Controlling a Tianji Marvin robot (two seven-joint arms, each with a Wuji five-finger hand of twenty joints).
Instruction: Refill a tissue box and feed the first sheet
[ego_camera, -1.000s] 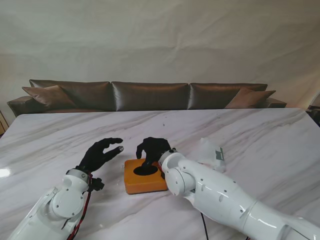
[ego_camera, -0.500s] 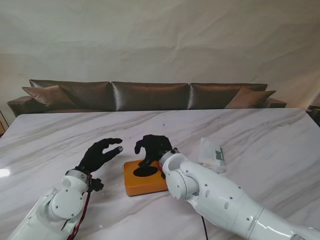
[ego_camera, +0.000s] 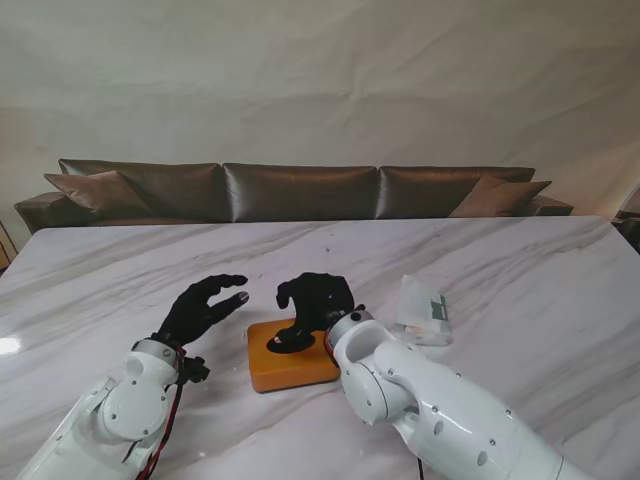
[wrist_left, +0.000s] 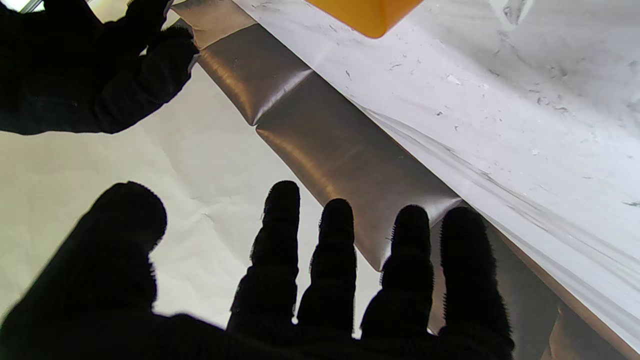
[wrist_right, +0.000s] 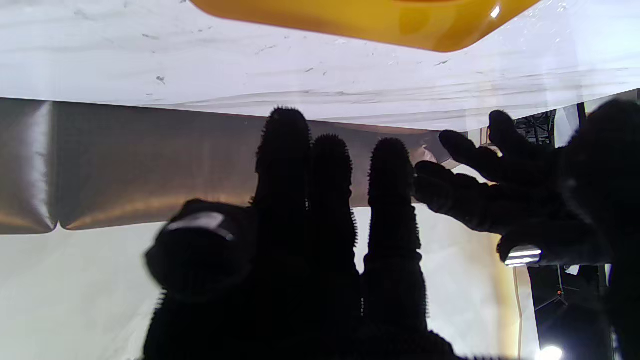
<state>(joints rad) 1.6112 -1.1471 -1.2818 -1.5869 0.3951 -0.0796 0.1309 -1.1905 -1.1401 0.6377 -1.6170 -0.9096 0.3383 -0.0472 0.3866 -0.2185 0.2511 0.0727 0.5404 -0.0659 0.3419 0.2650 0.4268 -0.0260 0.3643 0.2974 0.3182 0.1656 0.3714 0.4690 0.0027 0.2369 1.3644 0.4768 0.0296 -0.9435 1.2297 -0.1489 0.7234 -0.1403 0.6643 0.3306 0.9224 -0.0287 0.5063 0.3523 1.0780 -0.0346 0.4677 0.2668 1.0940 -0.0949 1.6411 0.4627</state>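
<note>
Behind our marble worktop (ego_camera: 520, 270) runs a long brown sofa (ego_camera: 300, 192) against a pale wall, well apart from anything we handle.

Our orange tissue box (ego_camera: 290, 365) lies flat on the worktop close in front of us, between our two arms, with its dark oval slot (ego_camera: 283, 342) turned upward. That placement makes sense: the slot is where the first sheet has to come through, so it faces the hands.

Our right hand (ego_camera: 315, 297) hangs over the far part of the box with its fingers curled downward toward the slot, holding nothing. Whether a fingertip touches the box we cannot tell from the stand view; in the right wrist view the fingers (wrist_right: 282, 165) lie together and extended, with only the box's orange edge (wrist_right: 370, 22) showing past them.

Our left hand (ego_camera: 203, 307) hovers just left of the box, fingers spread and empty, palm turned toward it. We judge it is placed there to steady the box.

A clear plastic tissue pack (ego_camera: 422, 310) lies on the worktop to the right of the box, apart from both hands. We see no tissue at the slot, so we judge the refill is not yet done.
</note>
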